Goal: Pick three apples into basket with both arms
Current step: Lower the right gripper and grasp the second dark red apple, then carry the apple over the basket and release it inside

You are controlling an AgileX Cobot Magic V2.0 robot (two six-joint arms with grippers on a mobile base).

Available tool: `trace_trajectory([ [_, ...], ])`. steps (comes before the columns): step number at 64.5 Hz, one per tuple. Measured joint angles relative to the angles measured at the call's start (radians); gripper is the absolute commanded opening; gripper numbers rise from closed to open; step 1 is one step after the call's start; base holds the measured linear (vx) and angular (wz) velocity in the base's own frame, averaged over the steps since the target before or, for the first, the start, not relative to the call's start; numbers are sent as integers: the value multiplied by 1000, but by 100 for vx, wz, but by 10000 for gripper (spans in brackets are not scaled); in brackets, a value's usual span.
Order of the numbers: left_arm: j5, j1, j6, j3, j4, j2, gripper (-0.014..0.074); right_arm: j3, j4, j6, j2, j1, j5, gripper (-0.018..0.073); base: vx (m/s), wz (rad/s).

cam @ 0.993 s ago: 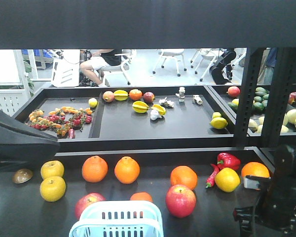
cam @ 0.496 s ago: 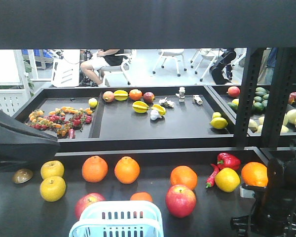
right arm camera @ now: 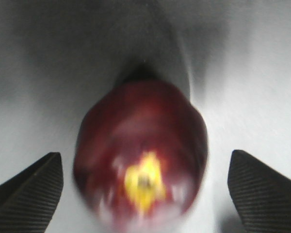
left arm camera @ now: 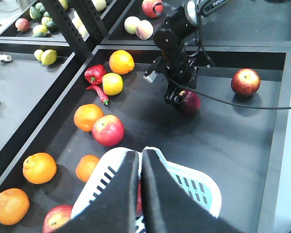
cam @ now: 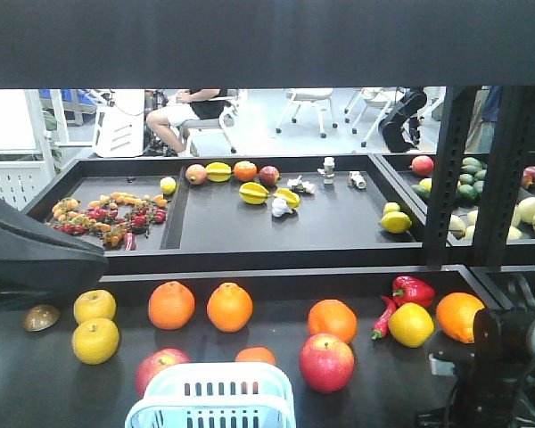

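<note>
In the left wrist view my left gripper (left arm camera: 140,158) hangs shut over the pale basket (left arm camera: 203,187), and a red apple (left arm camera: 138,199) shows through the slit between its fingers, down in the basket. In the same view my right gripper (left arm camera: 180,97) reaches down around a dark red apple (left arm camera: 191,102) on the black table. The right wrist view shows that apple (right arm camera: 140,150) between the right gripper's (right arm camera: 144,160) open fingers, with a gap on each side. Loose apples lie at the far right (left arm camera: 245,81), beside the basket (cam: 326,362) and half behind it (cam: 158,366).
Oranges (cam: 171,305) (cam: 229,307) (cam: 332,319) (cam: 460,314), yellow fruits (cam: 94,306) (cam: 411,325) and red peppers (cam: 412,290) lie along the table's back. A raised ledge, a fruit tray (cam: 276,234) and black uprights (cam: 446,169) stand behind. The right arm (cam: 499,357) fills the near right corner.
The right arm has sunk lower at the near right of the front view, uncovering more of the orange behind it. Basket and fruit have not moved.
</note>
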State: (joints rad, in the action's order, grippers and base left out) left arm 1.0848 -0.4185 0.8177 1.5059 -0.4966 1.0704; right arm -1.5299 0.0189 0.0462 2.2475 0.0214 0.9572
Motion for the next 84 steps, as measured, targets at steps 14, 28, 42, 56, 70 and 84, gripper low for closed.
trace_trajectory([
  [14,0,0,0,0,0,0,-8,0,0,0,48,0,-39,570,0,0],
  [28,0,0,0,0,0,0,-8,-2,0,0,61,0,-49,431,0,0],
  [42,1,0,0,0,0,0,-8,-48,1,-1,57,0,-40,372,0,0],
  [56,3,0,0,0,0,0,-8,-132,36,-59,-35,-17,-26,368,0,0],
  [70,3,0,0,0,0,0,-8,-188,92,-148,-190,-125,-11,368,0,0],
  [84,3,0,0,0,0,0,-8,-288,211,-215,-272,-316,-1,368,0,0],
])
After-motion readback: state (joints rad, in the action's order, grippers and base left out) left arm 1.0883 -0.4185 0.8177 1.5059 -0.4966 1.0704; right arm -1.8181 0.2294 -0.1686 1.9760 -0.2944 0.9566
